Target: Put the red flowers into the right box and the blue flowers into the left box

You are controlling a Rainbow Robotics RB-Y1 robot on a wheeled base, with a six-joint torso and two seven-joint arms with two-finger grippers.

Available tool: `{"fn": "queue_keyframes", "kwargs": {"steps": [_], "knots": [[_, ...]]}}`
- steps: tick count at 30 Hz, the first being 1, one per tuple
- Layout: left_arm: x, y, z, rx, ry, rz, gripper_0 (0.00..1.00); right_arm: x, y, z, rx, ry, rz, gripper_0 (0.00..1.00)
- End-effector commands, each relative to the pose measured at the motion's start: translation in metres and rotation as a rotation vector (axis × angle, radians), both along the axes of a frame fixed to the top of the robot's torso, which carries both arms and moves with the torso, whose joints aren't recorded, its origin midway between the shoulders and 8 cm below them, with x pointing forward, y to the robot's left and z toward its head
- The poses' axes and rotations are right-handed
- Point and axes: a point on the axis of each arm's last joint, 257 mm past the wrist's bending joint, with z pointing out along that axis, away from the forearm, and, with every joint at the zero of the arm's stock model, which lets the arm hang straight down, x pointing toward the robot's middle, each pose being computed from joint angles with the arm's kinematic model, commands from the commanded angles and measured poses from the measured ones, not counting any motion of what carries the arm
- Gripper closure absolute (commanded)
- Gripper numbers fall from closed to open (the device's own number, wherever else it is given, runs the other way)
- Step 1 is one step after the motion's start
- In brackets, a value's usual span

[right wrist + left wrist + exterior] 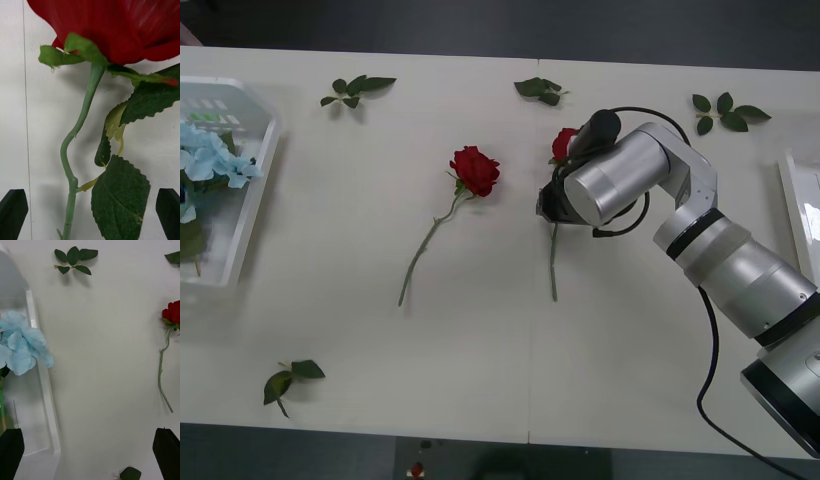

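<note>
My right arm (700, 235) is built of silver cylindrical segments joined by black bands. A black cable (707, 350) loops along it. My fingertips (13, 212) are black.

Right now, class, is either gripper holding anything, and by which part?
Nothing is held. The right gripper is open, its black fingers either side of a red artificial rose's green stem. The left gripper is open too.

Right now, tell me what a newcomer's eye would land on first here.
The right gripper, fingers open, hovers over a red rose right of the table's middle, its stem between the fingertips. A second red rose lies alone mid-table. Pale blue flowers already sit in the left box at the table's left edge, below the open left gripper.
</note>
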Motion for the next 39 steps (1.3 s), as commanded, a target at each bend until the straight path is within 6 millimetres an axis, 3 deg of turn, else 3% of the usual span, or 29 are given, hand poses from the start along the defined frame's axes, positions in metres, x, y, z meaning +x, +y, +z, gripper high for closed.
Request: {"fn": "queue_keyframes", "kwargs": {"steps": [1, 9, 10, 11, 12, 13, 14, 29, 39], "knots": [[0.017, -0.035, 0.007, 0.029, -0.047, -0.055, 0.00, 0.010, 0.010, 0.013, 0.008, -0.042, 0.005, 0.00], [0.037, -0.081, -0.009, 0.085, -0.089, -0.102, 0.00, 0.012, 0.012, 0.008, 0.002, -0.045, 0.003, 0.00], [0.040, -0.088, -0.013, 0.092, -0.091, -0.109, 0.00, 0.011, 0.011, 0.007, -0.003, -0.042, 0.004, 0.08], [0.043, -0.095, -0.016, 0.102, -0.093, -0.115, 0.00, 0.011, 0.012, 0.007, -0.002, -0.043, 0.006, 0.44], [0.045, -0.100, -0.018, 0.108, -0.094, -0.120, 0.00, 0.010, 0.013, 0.006, -0.008, -0.045, 0.008, 0.72], [0.048, -0.105, -0.022, 0.115, -0.094, -0.122, 0.00, 0.010, 0.012, 0.004, -0.016, -0.047, 0.010, 0.92], [0.050, -0.110, -0.024, 0.119, -0.096, -0.125, 0.00, 0.011, 0.012, 0.005, -0.017, -0.050, 0.009, 0.98], [0.090, -0.157, -0.050, 0.222, -0.144, -0.087, 0.00, 0.013, 0.008, 0.014, -0.023, -0.067, -0.003, 1.00], [0.092, -0.181, -0.062, 0.323, -0.046, -0.082, 0.00, -0.007, -0.029, 0.075, -0.097, -0.056, -0.024, 1.00]]}}
